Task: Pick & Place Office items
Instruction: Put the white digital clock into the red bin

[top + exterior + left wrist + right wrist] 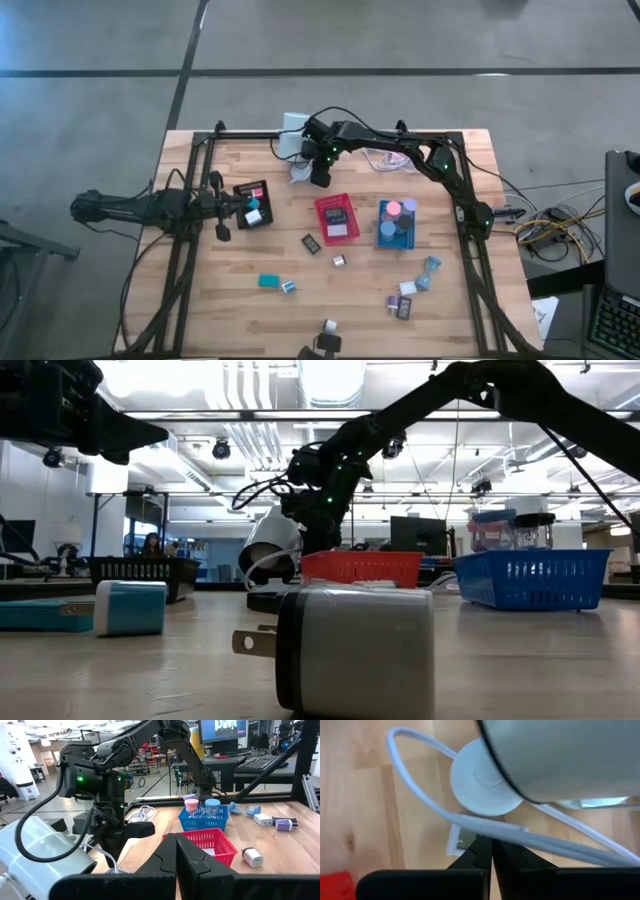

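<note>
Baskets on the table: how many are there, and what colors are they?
3. A black basket sits by the left arm's end, a red basket is in the middle, and a blue basket is just to the right of the red one. None looks hidden.
</note>
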Motion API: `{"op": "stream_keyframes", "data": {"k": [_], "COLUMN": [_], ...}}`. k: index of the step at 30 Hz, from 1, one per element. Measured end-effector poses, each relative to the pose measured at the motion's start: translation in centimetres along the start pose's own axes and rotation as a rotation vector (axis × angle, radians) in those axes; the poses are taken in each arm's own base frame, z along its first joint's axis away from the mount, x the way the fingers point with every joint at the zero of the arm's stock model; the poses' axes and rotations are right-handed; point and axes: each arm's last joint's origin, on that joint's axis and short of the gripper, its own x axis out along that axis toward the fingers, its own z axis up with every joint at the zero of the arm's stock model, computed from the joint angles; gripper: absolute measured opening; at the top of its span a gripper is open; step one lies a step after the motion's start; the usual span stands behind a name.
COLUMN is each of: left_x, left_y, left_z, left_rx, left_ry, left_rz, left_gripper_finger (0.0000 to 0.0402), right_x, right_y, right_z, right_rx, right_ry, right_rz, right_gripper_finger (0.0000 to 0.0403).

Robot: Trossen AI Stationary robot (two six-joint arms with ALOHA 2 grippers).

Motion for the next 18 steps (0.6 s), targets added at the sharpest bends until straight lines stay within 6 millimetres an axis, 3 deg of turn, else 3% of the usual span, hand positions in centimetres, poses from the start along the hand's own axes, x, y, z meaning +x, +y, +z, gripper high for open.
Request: {"op": "stream_keyframes", "data": {"k": [4,6,9,12,18], "left_x": [0.0,0.0,0.0,0.0,0.5], "left_y": [0.0,0.0,0.0,0.0,-0.3], "left_z": [0.0,0.0,0.0,0.0,-0.6], "left_rx": [-0.008,-0.011,-0.011,-0.021,-0.058], "left_ry": [0.001,0.001,0.001,0.004,0.005], "left_rz": [0.0,-0.001,-0.001,-0.002,-0.002], "left_gripper_finger": [0.0,0.0,0.0,0.0,0.0], "right_x": [-0.4,-1.6,-4.3,-7.2,-13.8], "right_y": [0.1,0.1,0.5,1.3,4.7], "right_z": [-0.3,-0.3,-0.1,0.0,-0.9], "right_rx": [0.001,-0.004,-0.029,-0.062,-0.172], "right_ry": [0.037,0.051,0.059,-0.022,-0.323], "right_rz": [-0.01,-0.049,-0.095,0.005,0.139], "right_gripper_finger": [0.0008,0.0008,0.0008,0.0008,0.0008]}}
